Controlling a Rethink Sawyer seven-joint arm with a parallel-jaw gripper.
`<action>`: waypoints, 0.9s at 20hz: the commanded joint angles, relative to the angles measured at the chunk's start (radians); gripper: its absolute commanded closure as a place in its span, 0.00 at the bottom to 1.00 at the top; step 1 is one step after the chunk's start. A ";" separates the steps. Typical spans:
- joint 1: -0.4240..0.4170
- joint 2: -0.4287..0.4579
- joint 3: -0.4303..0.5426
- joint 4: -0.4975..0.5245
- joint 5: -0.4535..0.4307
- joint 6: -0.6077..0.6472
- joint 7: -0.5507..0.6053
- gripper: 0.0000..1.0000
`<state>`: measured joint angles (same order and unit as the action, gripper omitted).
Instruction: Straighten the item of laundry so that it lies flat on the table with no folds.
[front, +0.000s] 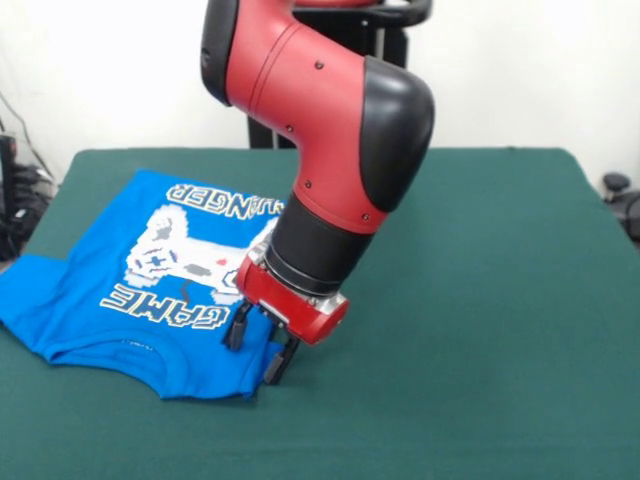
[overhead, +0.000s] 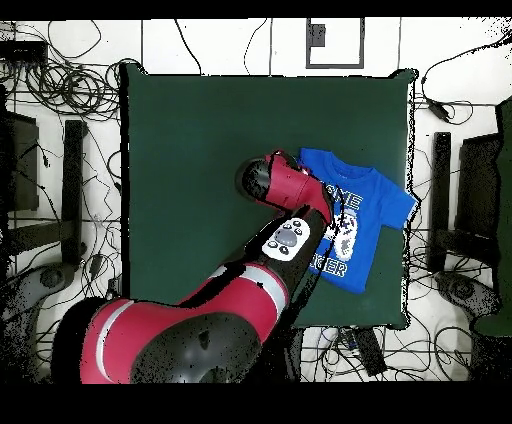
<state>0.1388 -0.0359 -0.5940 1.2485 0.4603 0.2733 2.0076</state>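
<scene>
1. My jaws (front: 258, 350) are spread apart and grasp nothing. The 2 black fingers (front: 238, 328) point down at the T-shirt's (front: 90, 320) edge.
2. 1 finger is over the blue fabric; the other is at the fabric's border with the green worktop (front: 480, 330). I cannot tell whether either tip touches the cloth.
3. The T-shirt lies print side up on the worktop, at the left side in the front view. The white "GAME" lettering (front: 165, 307) reads upside down from that camera.
4. The shirt lies mostly spread out. 1 sleeve reaches the worktop's left edge in the front view.
5. In the overhead view, my red arm (overhead: 290, 190) covers the shirt's left part. The shirt (overhead: 375, 200) lies close to the worktop's (overhead: 200, 130) right edge.
</scene>
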 joint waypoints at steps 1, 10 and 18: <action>0.052 0.175 0.172 -0.048 0.111 0.009 0.309 0.00; 0.082 0.194 0.158 -0.047 0.196 0.018 0.337 0.00; 0.089 0.201 0.143 -0.044 0.225 0.015 0.315 0.00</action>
<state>0.1775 0.0091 -0.6520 1.2498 0.5922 0.2737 2.0103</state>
